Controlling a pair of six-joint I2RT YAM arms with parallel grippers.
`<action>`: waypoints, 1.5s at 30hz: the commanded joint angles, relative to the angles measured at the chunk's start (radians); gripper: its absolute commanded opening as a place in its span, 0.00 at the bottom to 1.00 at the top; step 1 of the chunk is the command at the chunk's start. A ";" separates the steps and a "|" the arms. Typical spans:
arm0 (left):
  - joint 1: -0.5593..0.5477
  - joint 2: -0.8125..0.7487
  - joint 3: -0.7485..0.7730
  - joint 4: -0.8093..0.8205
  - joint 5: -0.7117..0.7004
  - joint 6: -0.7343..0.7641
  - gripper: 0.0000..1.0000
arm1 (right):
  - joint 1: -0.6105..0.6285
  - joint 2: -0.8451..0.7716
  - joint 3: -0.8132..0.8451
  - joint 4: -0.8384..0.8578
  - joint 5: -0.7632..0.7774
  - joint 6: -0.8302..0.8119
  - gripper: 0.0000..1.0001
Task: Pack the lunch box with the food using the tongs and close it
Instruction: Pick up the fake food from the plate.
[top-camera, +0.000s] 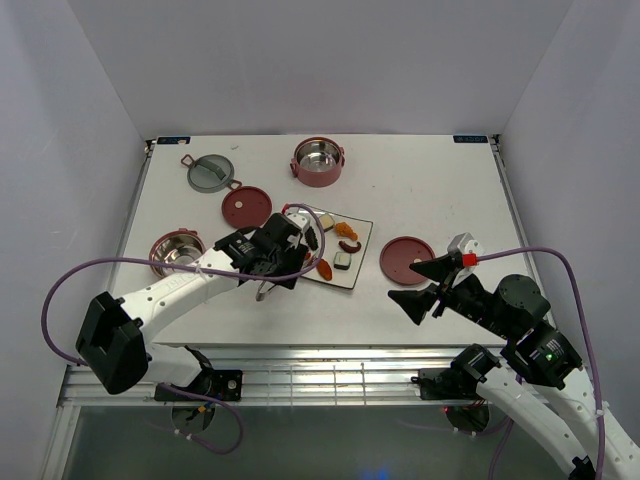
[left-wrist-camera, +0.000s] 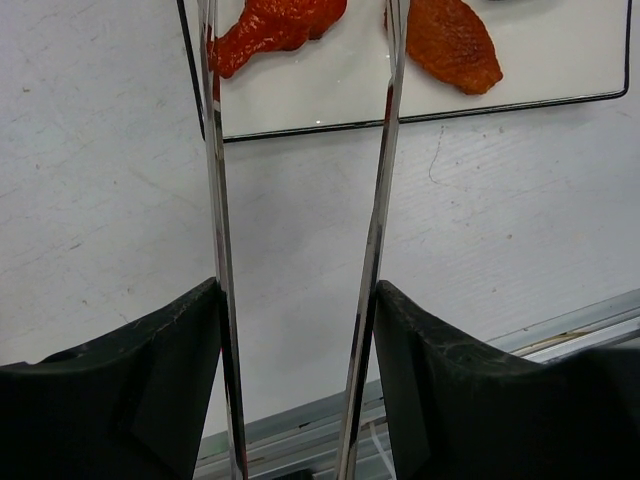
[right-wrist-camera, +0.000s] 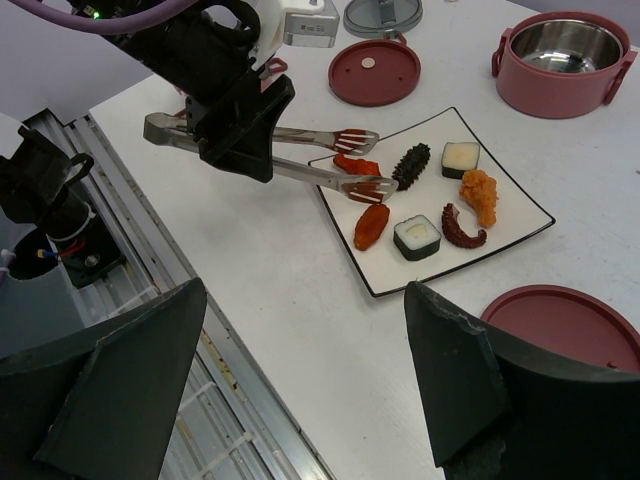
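Observation:
My left gripper (top-camera: 268, 258) holds the tongs (right-wrist-camera: 325, 135), whose two silvery arms (left-wrist-camera: 376, 220) run between its black fingers (left-wrist-camera: 150, 380) and stay spread. The tongs' tips reach over the near-left corner of the square plate (right-wrist-camera: 428, 200), either side of a red piece (right-wrist-camera: 355, 163). An orange piece (left-wrist-camera: 450, 45) lies beside it. The rest of the food on the plate is a black piece (right-wrist-camera: 410, 165), white sushi (right-wrist-camera: 460, 155), a fried bit (right-wrist-camera: 480, 190), a tentacle (right-wrist-camera: 460, 228) and a roll (right-wrist-camera: 417, 235). One lunch box bowl (top-camera: 318, 160) stands at the back, another (top-camera: 178, 250) at the left. My right gripper (top-camera: 405, 282) hangs open, right of the plate.
A red disc lid (top-camera: 246, 207) lies left of the plate and another (top-camera: 407, 260) to its right, close to my right gripper. The grey-green lid (top-camera: 211, 172) rests at the back left. The table's front edge and metal rail (right-wrist-camera: 230, 380) run just below both grippers.

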 joint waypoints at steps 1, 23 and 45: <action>0.003 0.017 0.028 -0.037 0.005 -0.017 0.69 | 0.006 -0.010 0.034 0.017 0.012 -0.008 0.86; 0.061 0.021 0.056 -0.040 0.034 0.031 0.68 | 0.006 -0.011 0.032 0.015 0.018 -0.008 0.85; 0.061 -0.009 0.099 -0.107 0.062 0.009 0.45 | 0.009 -0.017 0.035 0.010 0.030 -0.008 0.85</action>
